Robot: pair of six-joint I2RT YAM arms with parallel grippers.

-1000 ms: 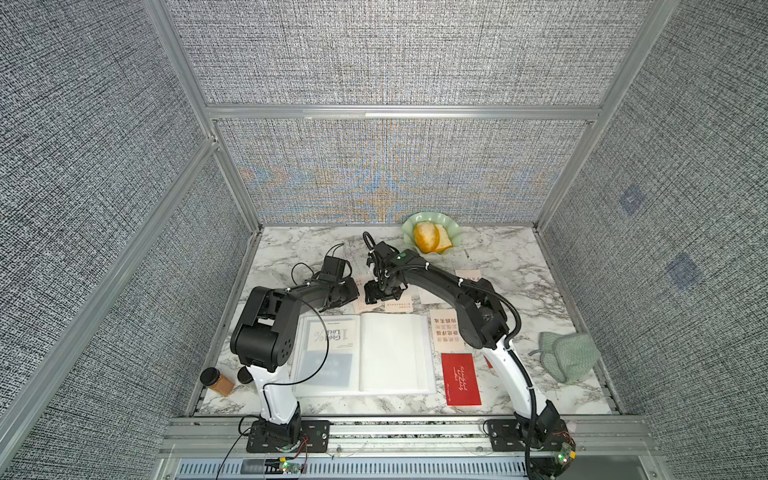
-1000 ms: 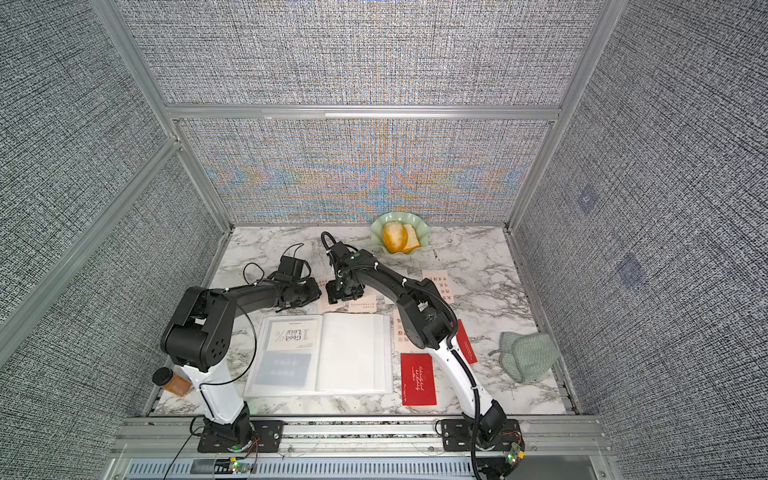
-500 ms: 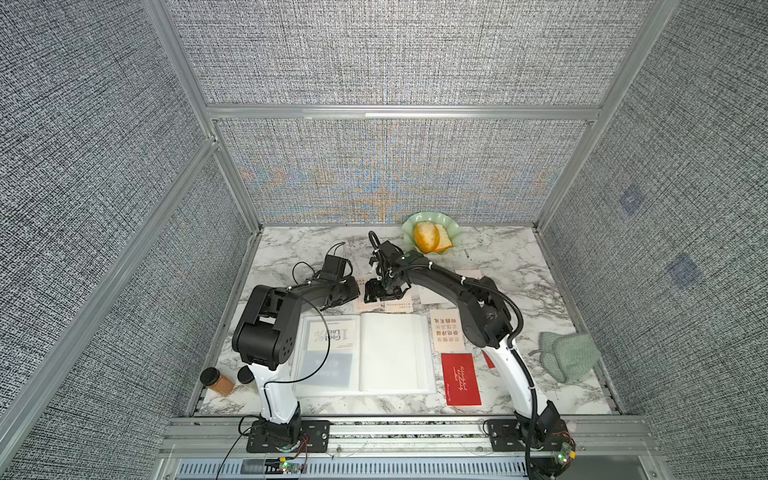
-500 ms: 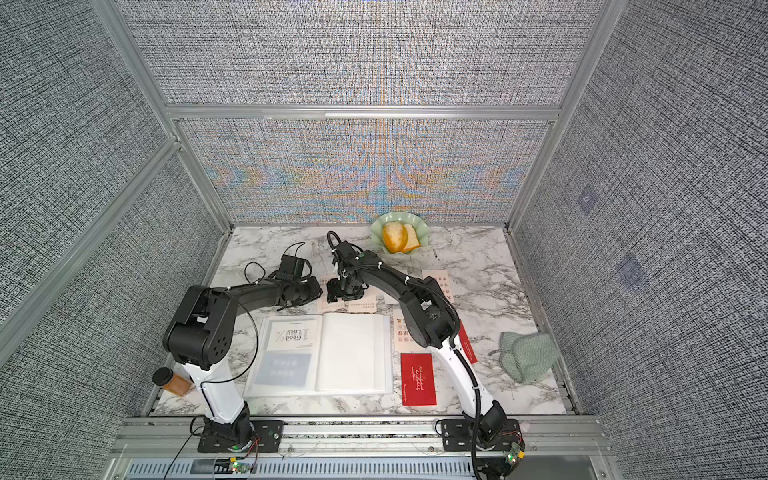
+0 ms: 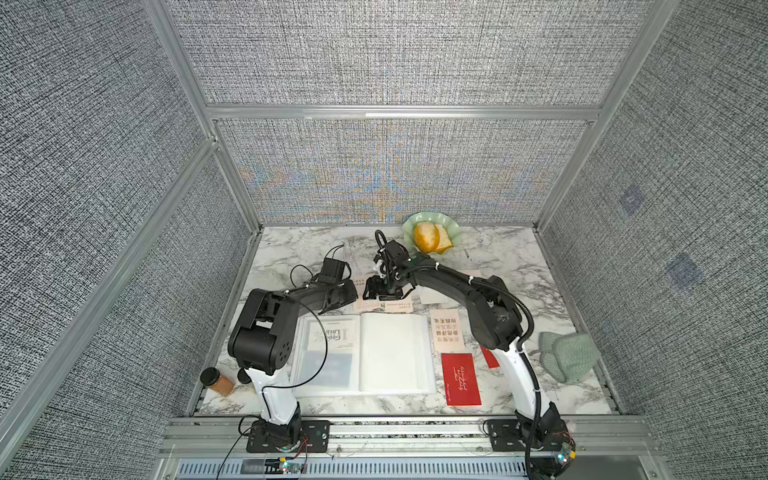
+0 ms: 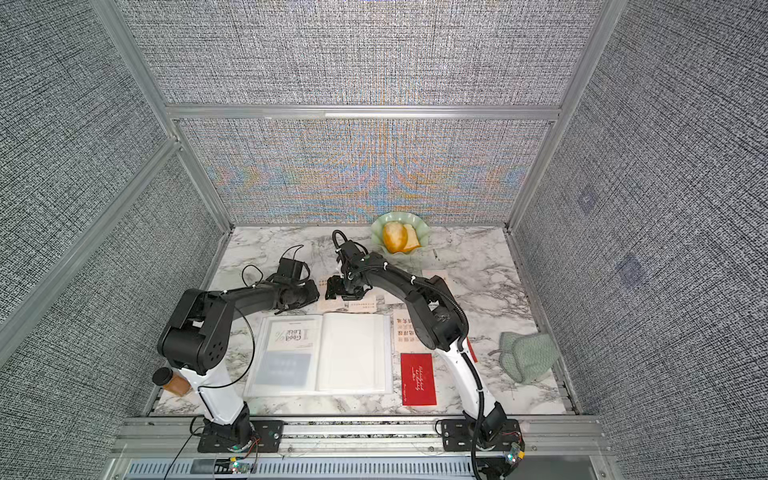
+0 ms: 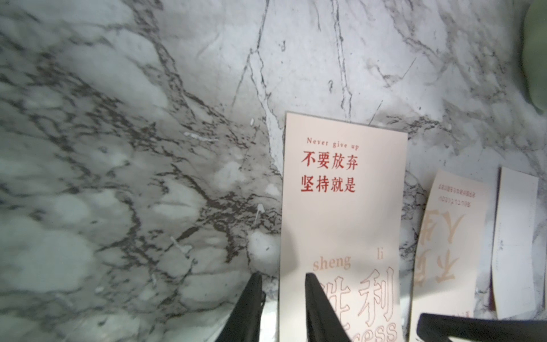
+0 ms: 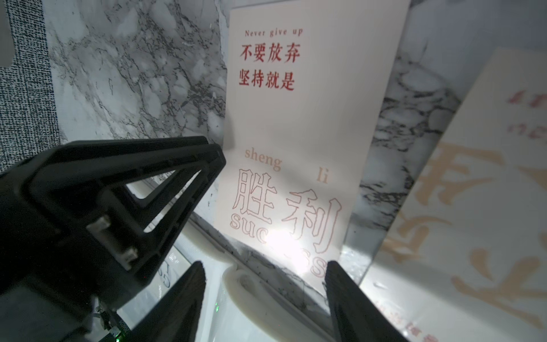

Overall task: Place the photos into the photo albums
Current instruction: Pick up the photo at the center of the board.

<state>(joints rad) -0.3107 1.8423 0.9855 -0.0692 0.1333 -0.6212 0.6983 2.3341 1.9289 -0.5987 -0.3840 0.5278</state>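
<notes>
The photo album [image 5: 395,357] lies open at the table's front, its right page bare and white. Just beyond its far edge lies a cream photo [image 7: 343,207] printed "Never give up". My left gripper [image 7: 281,284] straddles that card's edge, jaws narrowly open, one fingertip [image 7: 310,284] over the card and the other over the marble. My right gripper [image 8: 263,284] hangs wide open above the card's near end and the album's edge. More cream photos [image 5: 446,332] lie nearby, and a red photo [image 5: 460,378] lies right of the album. Both grippers are close together in both top views [image 5: 365,291].
A green bowl [image 5: 455,232] holding orange food stands at the back. A green knitted cloth [image 5: 569,357] lies at the right edge. A brown jar with a black lid [image 5: 216,380] stands at the front left. Grey walls close in three sides.
My right gripper's jaws have spread a little wider and its wrist has shifted slightly. The left arm and the photos have stayed in place.
</notes>
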